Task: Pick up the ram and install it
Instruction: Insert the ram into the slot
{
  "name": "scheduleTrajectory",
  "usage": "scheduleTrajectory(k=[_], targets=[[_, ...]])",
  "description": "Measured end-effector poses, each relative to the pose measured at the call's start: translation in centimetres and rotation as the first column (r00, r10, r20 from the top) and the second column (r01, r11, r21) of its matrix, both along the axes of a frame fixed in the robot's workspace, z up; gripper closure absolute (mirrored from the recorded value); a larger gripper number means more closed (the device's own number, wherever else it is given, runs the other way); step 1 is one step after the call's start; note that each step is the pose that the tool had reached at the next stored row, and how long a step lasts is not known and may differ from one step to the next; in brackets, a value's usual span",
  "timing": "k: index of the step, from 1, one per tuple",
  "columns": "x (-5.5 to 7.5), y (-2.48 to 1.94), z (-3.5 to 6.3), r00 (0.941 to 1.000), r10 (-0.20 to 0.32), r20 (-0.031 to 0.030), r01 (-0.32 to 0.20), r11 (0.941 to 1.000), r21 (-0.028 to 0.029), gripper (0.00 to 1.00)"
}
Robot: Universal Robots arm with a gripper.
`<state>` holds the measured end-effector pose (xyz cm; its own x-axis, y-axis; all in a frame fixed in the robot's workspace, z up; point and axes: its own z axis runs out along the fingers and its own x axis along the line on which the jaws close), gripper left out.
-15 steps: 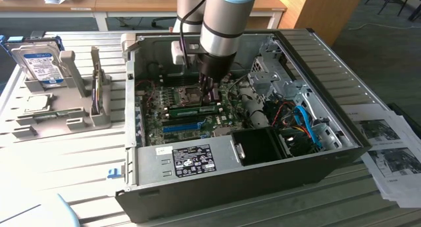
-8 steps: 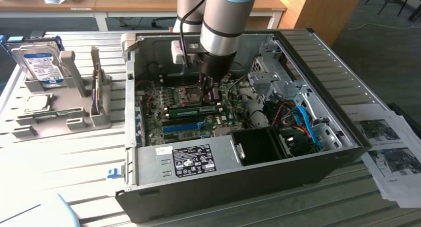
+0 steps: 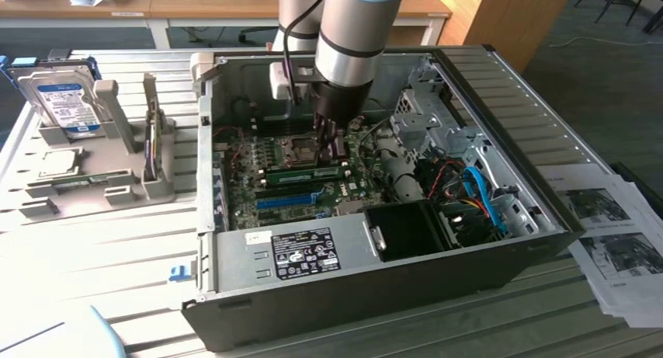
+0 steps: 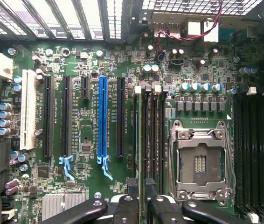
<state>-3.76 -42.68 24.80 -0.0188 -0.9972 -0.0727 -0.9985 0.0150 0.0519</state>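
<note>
Here, the arm (image 3: 347, 39) reaches down into the open case (image 3: 342, 304), which lies on its side on a slatted table (image 3: 104, 257). In the exterior view the claw (image 3: 334, 150) hangs low over the board (image 3: 244, 210), just beside the socket (image 3: 300, 148). The ram (image 3: 303, 172) runs along the board between the socket and the blue slot (image 3: 288, 200), edge up. It appears to stand in a memory slot, though how deep is unclear. The claw is at the ram's end toward the exterior view's right, just above it or touching it; which one cannot be told. Whether the claw is open or closed on the ram cannot be told either.

In the wrist view the claw (image 4: 143, 210) sits at one end of a bank of dark memory slots (image 4: 153, 140). The socket (image 4: 199, 163), a metal frame around bare contacts, lies just beside that bank, with a second bank (image 4: 253, 154) on its other side. The blue slot (image 4: 102, 116) stands among black slots, and a white slot (image 4: 28, 109) lies beyond them.

At the exterior view's left a grey rack (image 3: 124, 129) holds a hard drive (image 3: 62, 98) upright, close beside the case. Printed papers (image 3: 611, 234) lie at the exterior view's right. A labelled power supply (image 3: 300, 249) sits in the case's near corner.
</note>
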Motion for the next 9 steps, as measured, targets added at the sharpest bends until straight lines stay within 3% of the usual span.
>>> scheduleTrajectory(k=[9], targets=[[0.0,0.0,0.57,1.0,0.0,0.0,0.0,1.0,0.0001,0.82]])
